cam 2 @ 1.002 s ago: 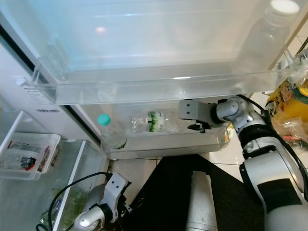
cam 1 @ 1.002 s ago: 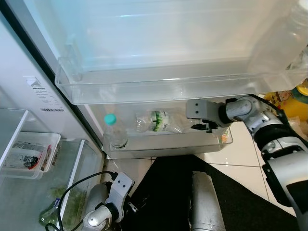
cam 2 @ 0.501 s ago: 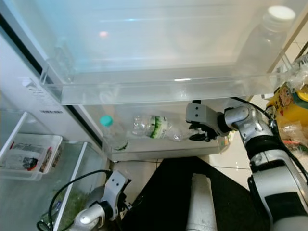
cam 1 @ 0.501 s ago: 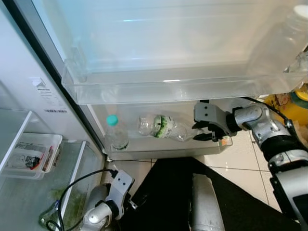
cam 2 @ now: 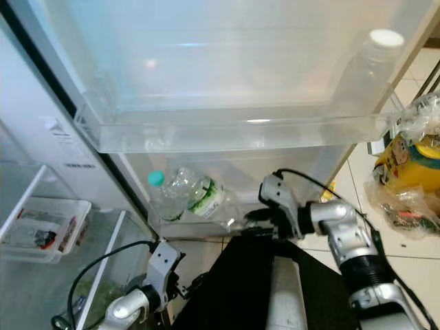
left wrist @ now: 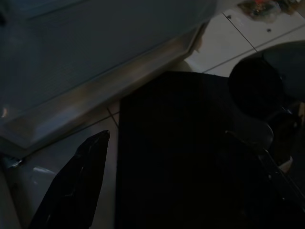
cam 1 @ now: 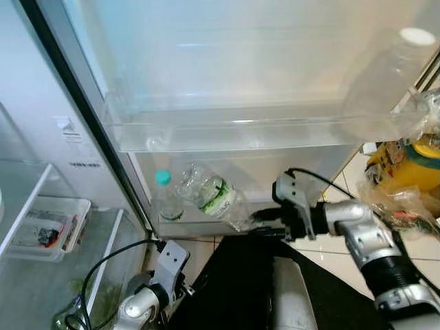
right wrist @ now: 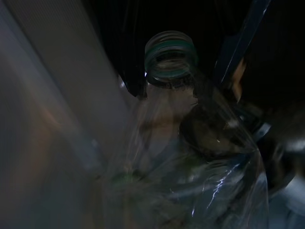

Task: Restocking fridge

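Observation:
A crumpled clear bottle with a green label (cam 1: 214, 196) leans tilted in the lower door bin (cam 1: 199, 227), its base up beside an upright teal-capped bottle (cam 1: 165, 198). My right gripper (cam 1: 267, 223) is at the bin's front, shut on the crumpled bottle's neck. The right wrist view has that uncapped neck with its green ring (right wrist: 170, 57) close between the dark fingers. A white-capped bottle (cam 1: 390, 75) stands at the right end of the clear upper door bin (cam 1: 227, 130). My left gripper (left wrist: 167, 181) hangs idle and open near the floor.
The open fridge compartment on the left holds a white tray (cam 1: 41, 223) on a glass shelf, with greens (cam 1: 75, 306) below. A yellow bag and crinkled plastic (cam 1: 405, 168) lie on the tiled floor at right. A black mat (left wrist: 171, 143) lies before the door.
My right gripper has drawn back to the bin's front edge. The crumpled bottle, lying flat before, has tipped up at its base. The whole view has also shifted.

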`<state>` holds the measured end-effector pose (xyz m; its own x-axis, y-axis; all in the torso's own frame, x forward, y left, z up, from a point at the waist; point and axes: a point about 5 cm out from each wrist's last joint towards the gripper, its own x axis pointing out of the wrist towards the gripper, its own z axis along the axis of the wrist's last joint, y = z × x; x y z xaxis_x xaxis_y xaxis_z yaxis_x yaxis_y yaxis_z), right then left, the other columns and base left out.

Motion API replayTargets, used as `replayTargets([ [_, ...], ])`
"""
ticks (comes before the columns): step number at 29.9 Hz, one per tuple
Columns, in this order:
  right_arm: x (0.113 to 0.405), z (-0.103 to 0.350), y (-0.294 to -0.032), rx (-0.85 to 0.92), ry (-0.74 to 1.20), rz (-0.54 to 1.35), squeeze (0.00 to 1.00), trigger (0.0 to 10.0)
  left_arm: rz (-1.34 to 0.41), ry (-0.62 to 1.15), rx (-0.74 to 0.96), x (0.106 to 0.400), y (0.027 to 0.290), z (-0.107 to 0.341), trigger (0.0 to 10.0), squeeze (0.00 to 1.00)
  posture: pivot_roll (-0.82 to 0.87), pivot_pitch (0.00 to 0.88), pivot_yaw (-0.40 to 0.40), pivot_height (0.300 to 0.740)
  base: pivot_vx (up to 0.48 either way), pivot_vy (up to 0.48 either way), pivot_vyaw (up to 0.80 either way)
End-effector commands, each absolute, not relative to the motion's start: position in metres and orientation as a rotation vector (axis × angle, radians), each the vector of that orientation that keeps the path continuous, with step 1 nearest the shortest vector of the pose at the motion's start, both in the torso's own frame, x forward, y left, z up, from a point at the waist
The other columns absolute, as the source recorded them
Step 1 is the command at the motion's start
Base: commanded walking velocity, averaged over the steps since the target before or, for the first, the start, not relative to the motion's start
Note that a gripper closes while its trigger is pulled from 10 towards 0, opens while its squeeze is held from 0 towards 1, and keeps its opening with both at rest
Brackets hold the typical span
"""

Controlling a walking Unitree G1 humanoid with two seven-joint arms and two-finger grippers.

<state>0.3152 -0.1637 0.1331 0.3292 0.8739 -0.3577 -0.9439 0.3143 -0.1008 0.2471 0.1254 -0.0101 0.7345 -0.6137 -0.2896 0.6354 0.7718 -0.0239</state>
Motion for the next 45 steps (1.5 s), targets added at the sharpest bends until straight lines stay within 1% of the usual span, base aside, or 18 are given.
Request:
replayTargets([
  [1, 0.311, 0.123, -0.161, -0.259, 0.263, 1.178, 0.00, 10.0, -0.662, 0.329, 0.061, 0.239, 0.130, -0.018, 10.0, 0.00, -0.02, 0.186, 0.011, 0.453, 0.000, 0.000, 0.00],
  [4, 0.307, 0.105, -0.157, -0.196, 0.289, 1.120, 0.00, 10.0, -0.636, 0.336, 0.055, 0.239, 0.136, -0.019, 10.0, 0.00, -0.03, 0.177, 0.007, 0.453, 0.000, 0.000, 0.00],
  [7, 0.303, 0.101, -0.157, -0.170, 0.300, 1.092, 0.00, 10.0, -0.622, 0.341, 0.054, 0.238, 0.139, -0.020, 10.0, 0.00, -0.03, 0.173, 0.006, 0.453, 0.000, 0.000, 0.00],
  [11, 0.299, 0.096, -0.155, -0.152, 0.315, 1.061, 0.00, 10.0, -0.601, 0.350, 0.049, 0.237, 0.142, -0.022, 10.0, 0.00, -0.03, 0.167, 0.005, 0.453, 0.000, 0.000, 0.00],
  [15, 0.293, 0.083, -0.147, -0.109, 0.332, 1.004, 0.00, 10.0, -0.570, 0.384, 0.047, 0.233, 0.147, -0.028, 10.0, 0.00, -0.03, 0.161, 0.005, 0.453, 0.000, 0.000, 0.00],
  [19, 0.287, 0.058, -0.149, -0.102, 0.406, 0.936, 0.00, 10.0, -0.533, 0.425, 0.034, 0.227, 0.150, -0.034, 10.0, 0.00, -0.03, 0.152, 0.001, 0.453, 0.000, 0.000, 0.00],
  [21, 0.284, 0.053, -0.148, -0.091, 0.420, 0.933, 0.00, 10.0, -0.526, 0.430, 0.027, 0.226, 0.151, -0.035, 10.0, 0.00, -0.03, 0.148, -0.002, 0.453, 0.000, 0.000, 0.00],
  [29, 0.277, 0.049, -0.141, -0.055, 0.443, 0.966, 0.00, 10.0, -0.523, 0.419, 0.026, 0.227, 0.151, -0.034, 10.0, 0.00, -0.03, 0.139, -0.002, 0.453, 0.000, 0.000, 0.00],
  [33, 0.270, 0.052, -0.136, -0.044, 0.441, 1.053, 0.00, 10.0, -0.528, 0.404, 0.031, 0.230, 0.152, -0.031, 10.0, 0.00, -0.03, 0.129, -0.002, 0.453, 0.000, 0.000, 0.00],
  [40, 0.265, 0.054, -0.135, -0.031, 0.451, 1.108, 0.00, 10.0, -0.538, 0.366, 0.030, 0.235, 0.151, -0.026, 10.0, 0.00, -0.04, 0.124, -0.004, 0.453, 0.000, 0.000, 0.00],
  [45, 0.257, 0.051, -0.143, -0.071, 0.534, 1.160, 0.00, 10.0, -0.572, 0.280, 0.044, 0.244, 0.153, -0.012, 10.0, 0.00, -0.03, 0.129, -0.005, 0.453, 0.000, 0.000, 0.00],
])
